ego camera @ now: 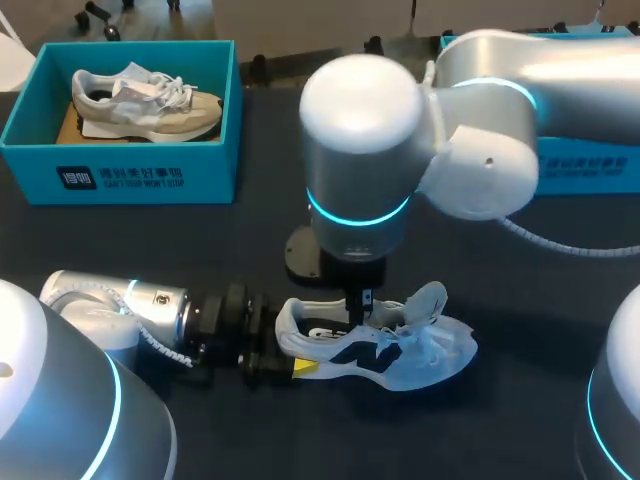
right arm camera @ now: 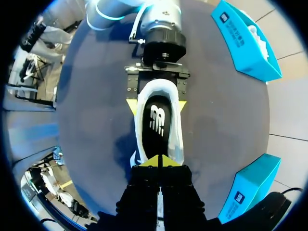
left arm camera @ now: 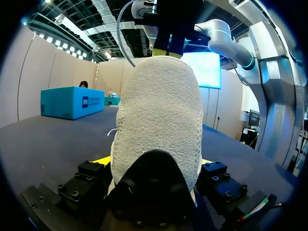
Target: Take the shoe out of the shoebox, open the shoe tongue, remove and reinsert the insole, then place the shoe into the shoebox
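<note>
Near edge, left of middle, the left gripper (right arm camera: 156, 106) comes in low along the table (ego camera: 150, 250) and it's clamped on the heel of the shoe (ego camera: 385, 350), one yellow tip on each side. From its own wrist cam you basically just see the fuzzy white heel filling the space between the fingers.

Shoe itself is out of the box, sitting upright on the dark table near the middle, heel pointing left into that gripper, toe pointing right. White mesh with a dark side panel, laces loose around the front. Looking straight down into it, the opening is wide and the dark insole (right arm camera: 156, 122) is lying inside.

Right gripper (right arm camera: 159, 161) hangs straight down over the shoe, its arm coming in from the far right and bending down over the middle. The tips are pressed together right at the toe-side edge of the opening. Can't tell if there's anything pinched between them, honestly.

Farther back on the left there's the left box (ego camera: 120, 178), teal, open, with a second shoe (ego camera: 145, 100) lying in it, pale with a white sole. Far right, a right box (ego camera: 585, 172), same teal, mostly hidden behind the right arm.
</note>
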